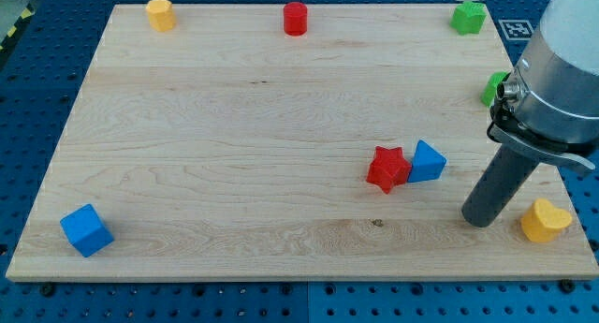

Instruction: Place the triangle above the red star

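Note:
The red star [387, 168] lies on the wooden board [234, 126] right of centre, toward the view's bottom. The blue triangle [428, 161] sits right against the star's right side, touching it. My tip [480, 219] rests on the board to the lower right of the triangle, a short gap away from it, not touching any block. The rod rises up and to the right toward the arm's grey body.
A yellow heart-like block [546, 220] lies just right of my tip. A blue cube [86, 229] is at bottom left. A yellow block [161, 14], a red cylinder [296, 18] and a green block [468, 17] line the top edge. Another green block [494, 87] is partly hidden behind the arm.

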